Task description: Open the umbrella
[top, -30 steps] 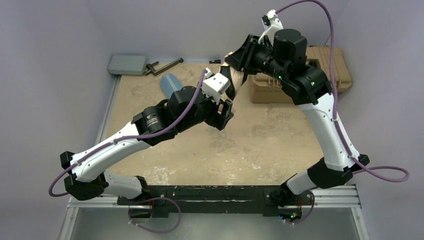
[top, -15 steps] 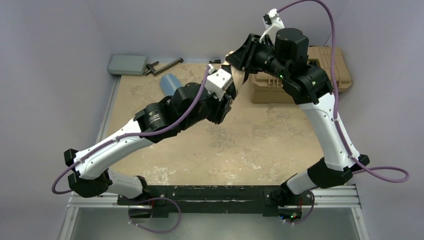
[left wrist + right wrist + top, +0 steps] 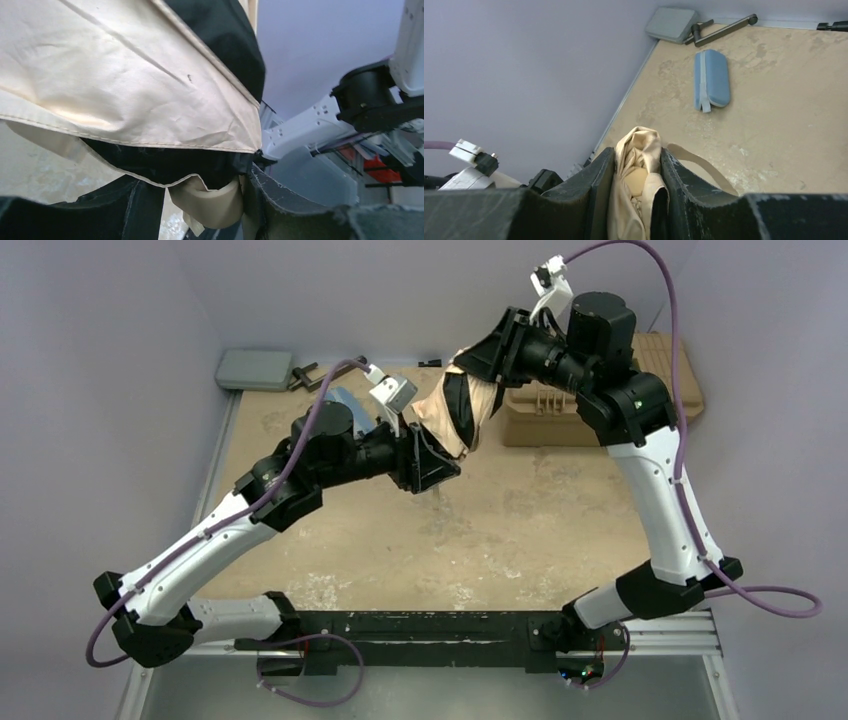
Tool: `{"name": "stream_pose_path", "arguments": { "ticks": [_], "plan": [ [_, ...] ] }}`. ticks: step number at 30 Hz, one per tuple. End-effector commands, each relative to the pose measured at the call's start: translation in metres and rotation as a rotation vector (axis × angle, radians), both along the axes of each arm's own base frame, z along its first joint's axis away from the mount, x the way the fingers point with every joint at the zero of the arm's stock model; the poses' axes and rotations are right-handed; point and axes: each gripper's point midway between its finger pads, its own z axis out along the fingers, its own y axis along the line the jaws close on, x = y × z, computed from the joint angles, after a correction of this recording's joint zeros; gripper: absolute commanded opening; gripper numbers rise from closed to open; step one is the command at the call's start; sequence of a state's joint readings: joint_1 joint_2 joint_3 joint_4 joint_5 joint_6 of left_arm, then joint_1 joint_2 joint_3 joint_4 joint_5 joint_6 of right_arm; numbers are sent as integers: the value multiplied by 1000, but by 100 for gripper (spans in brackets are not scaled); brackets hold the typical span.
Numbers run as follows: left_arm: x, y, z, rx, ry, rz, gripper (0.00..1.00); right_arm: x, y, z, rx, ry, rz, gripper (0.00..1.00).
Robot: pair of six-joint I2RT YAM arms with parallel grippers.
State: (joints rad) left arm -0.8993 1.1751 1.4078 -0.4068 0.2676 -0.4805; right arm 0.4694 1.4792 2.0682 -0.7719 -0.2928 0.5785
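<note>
The umbrella point(image 3: 455, 410) is folded, a beige-tan bundle with black folds, held in the air between both grippers over the back middle of the table. My left gripper point(image 3: 432, 462) is shut on its lower end; in the left wrist view the cream handle point(image 3: 212, 200) sits between the fingers point(image 3: 295, 210) of that gripper point(image 3: 205, 212), with the canopy point(image 3: 125, 85) filling the frame above. My right gripper point(image 3: 478, 358) is shut on the upper end; in the right wrist view bunched tan fabric point(image 3: 640, 150) is pinched in that gripper point(image 3: 636, 180). A loose tan strap point(image 3: 704, 167) hangs beside it.
A tan hard toolbox point(image 3: 560, 412) stands at the back right, partly behind the right arm. A small blue pouch point(image 3: 711, 77) lies at the back left, mostly hidden by the left arm in the top view. A grey flat box point(image 3: 255, 368) and a black tool point(image 3: 330, 373) lie in the back left corner.
My left arm has swung and turned its wrist, and the right arm has risen a little. The umbrella bundle now shows longer and more exposed between the two grippers.
</note>
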Motion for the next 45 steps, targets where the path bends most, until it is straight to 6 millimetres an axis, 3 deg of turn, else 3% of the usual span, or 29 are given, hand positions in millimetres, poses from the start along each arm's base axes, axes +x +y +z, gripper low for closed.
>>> {"name": "stream_pose_path", "arguments": {
  "ticks": [1, 4, 9, 12, 15, 16, 17, 21, 23, 25, 28, 30, 32, 34, 38, 45],
  "plan": [
    [-95, 20, 3, -38, 135, -350, 0, 29, -38, 86, 115, -301, -139, 0],
    [-108, 28, -6, -21, 184, -387, 0, 36, -45, 94, 144, -299, -159, 0],
    [-101, 53, -24, 76, 176, -245, 0, 54, -61, 94, 153, -265, -223, 0],
    [-95, 65, -20, 67, 136, -179, 0, 53, -54, 85, 167, -231, -190, 0],
    [-72, 72, -20, 89, 150, -20, 0, 46, -34, 70, 164, -207, -51, 0],
    [-63, 75, -19, 88, 162, 40, 0, 45, -31, 63, 148, -187, -28, 6],
    [-54, 76, -16, 78, 176, 100, 0, 43, -27, 52, 132, -155, -2, 21],
    [-38, 63, 4, -10, 163, 143, 0, 35, -25, 13, 81, -41, 24, 64],
    [-28, 59, -2, 27, 170, 172, 0, 31, -29, -16, 18, 39, 19, 79],
    [-20, 63, -19, 106, 195, 217, 3, 21, -32, -63, -83, 172, 30, 87],
    [-14, 69, -50, 224, 247, 263, 33, -13, -42, -149, -286, 399, 37, 88],
    [-13, 73, -69, 274, 282, 275, 50, -45, -39, -193, -375, 492, 84, 88],
    [-14, 78, -86, 313, 327, 297, 59, -80, -31, -225, -431, 569, 153, 87],
    [-14, 86, -100, 337, 376, 330, 60, -115, -29, -256, -493, 667, 218, 86],
    [-12, 103, -123, 361, 469, 400, 61, -167, -41, -296, -592, 813, 283, 88],
    [-11, 112, -137, 370, 509, 394, 59, -225, -36, -331, -578, 974, 370, 91]
  ]
}}
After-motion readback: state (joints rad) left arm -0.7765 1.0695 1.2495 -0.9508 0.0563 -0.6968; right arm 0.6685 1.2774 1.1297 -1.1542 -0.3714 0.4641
